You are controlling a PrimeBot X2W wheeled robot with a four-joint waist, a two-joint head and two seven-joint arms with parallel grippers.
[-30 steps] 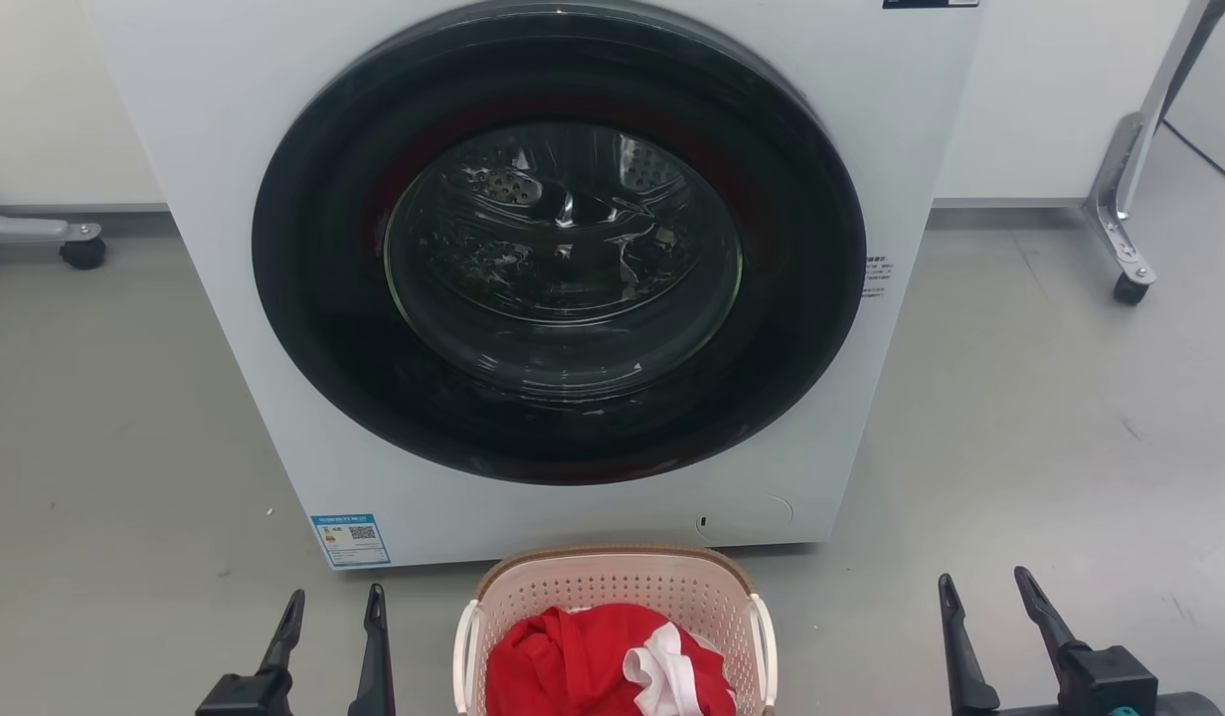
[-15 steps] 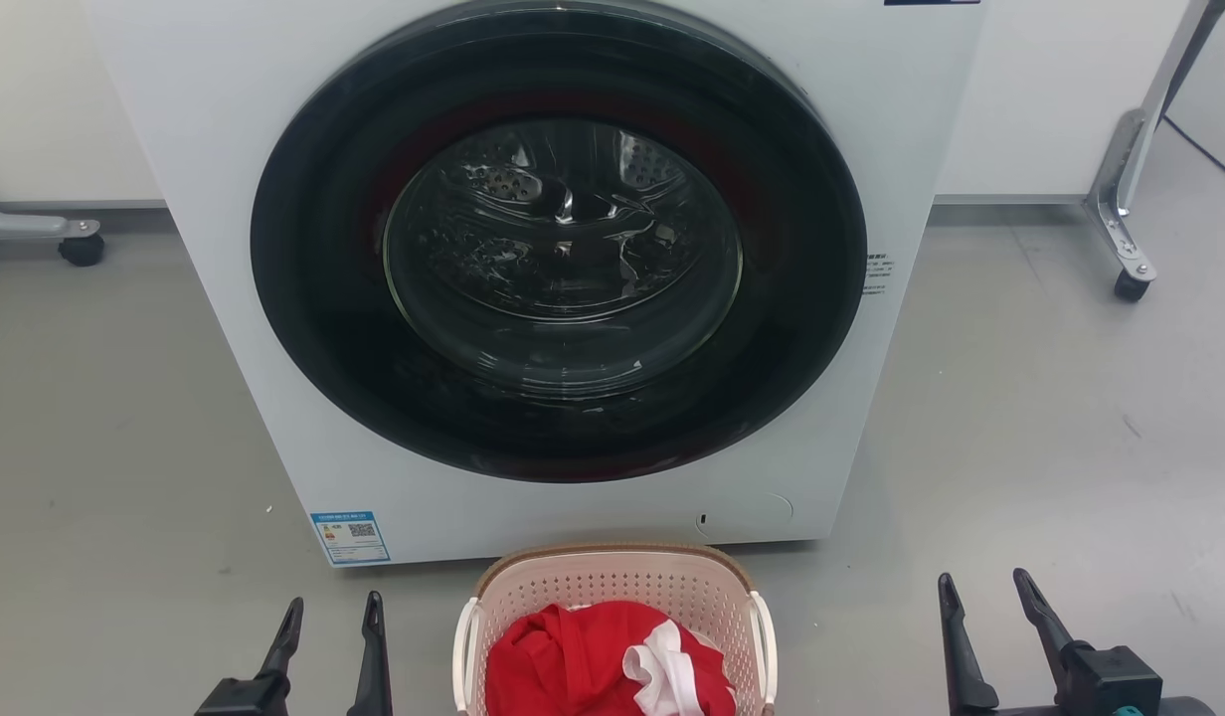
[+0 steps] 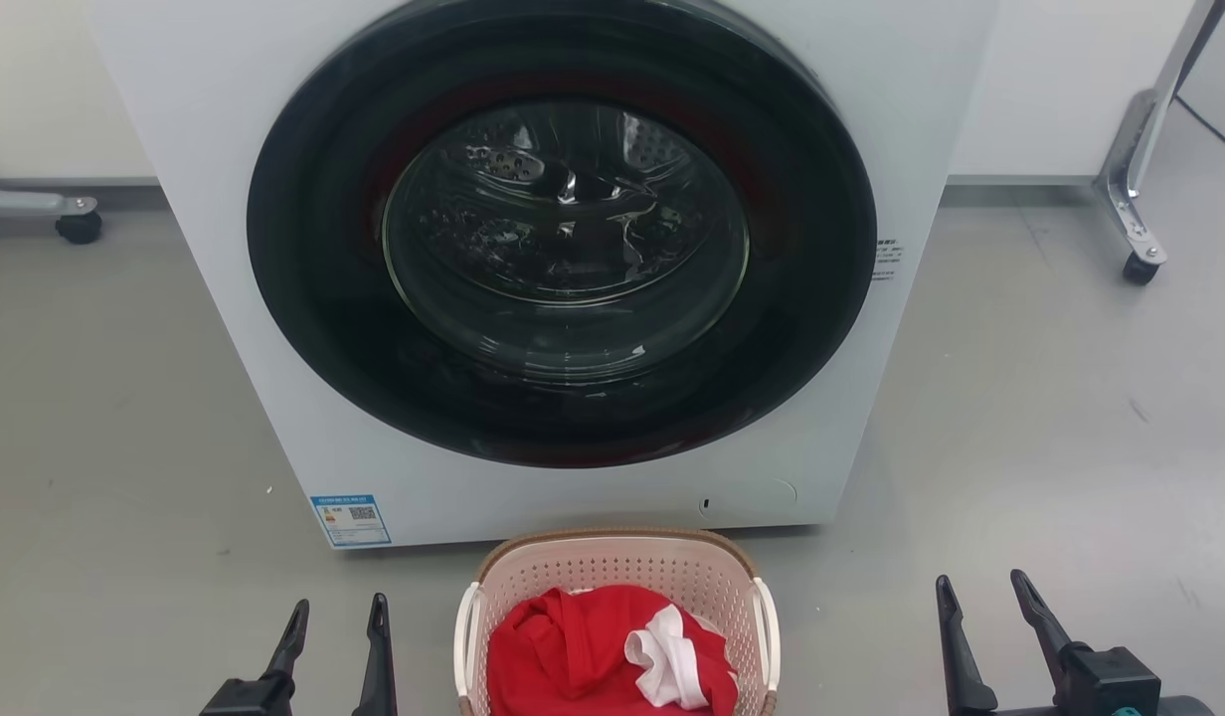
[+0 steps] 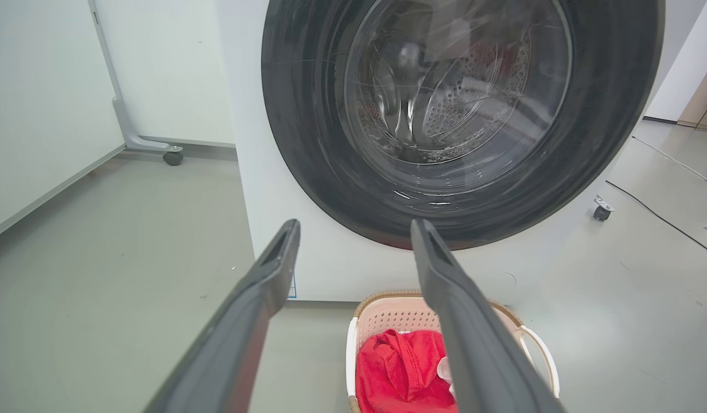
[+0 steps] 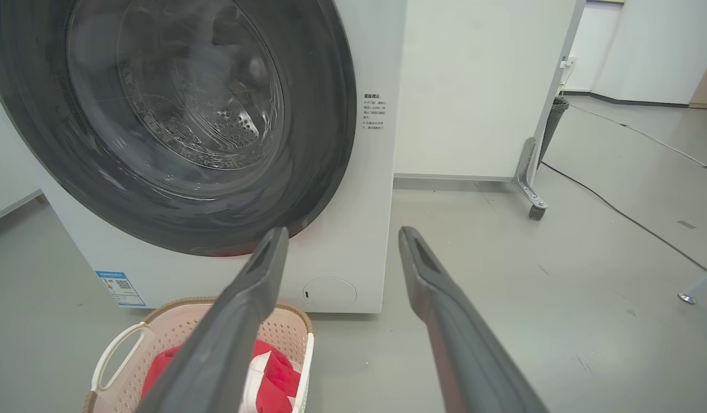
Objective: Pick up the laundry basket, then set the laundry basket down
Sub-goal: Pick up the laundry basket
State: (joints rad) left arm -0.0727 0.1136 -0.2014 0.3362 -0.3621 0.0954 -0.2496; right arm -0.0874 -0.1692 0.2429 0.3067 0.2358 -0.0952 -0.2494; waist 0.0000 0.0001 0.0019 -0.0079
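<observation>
Before the washer's (image 3: 225, 199) lower front, the basket (image 3: 612, 569) is sitting on the floor (image 3: 1020, 447), its far rim lying close to the white panel; whether the two are touching cannot be told. A red garment (image 3: 563, 646) and a white cloth (image 3: 662, 656) are lying inside it.

Nothing of the task is showing as done. The basket is resting flat with neither handle held, so the whole lift and the setting down are both waiting.

The left gripper (image 3: 339, 605) is hovering before the washer's left lower corner, below the blue label (image 3: 351, 519). Its jaws are standing fully open and holding nothing. The right gripper (image 3: 980, 582) is hovering out past the washer's right lower corner, its jaws likewise parted and empty. Each is standing well apart from the basket, with bare floor lying between it and the nearer white handle.

The closed door (image 3: 563, 239) is bulging dark above the basket, so the washer front is probably leaving little room to push forward during a grasp. A wheeled frame (image 3: 1135, 199) is standing well to the washer's right, a caster (image 3: 76, 224) well to its left, and a cable (image 5: 617, 209) is trailing across the floor farther right. None of these is looking likely to block the reach.
</observation>
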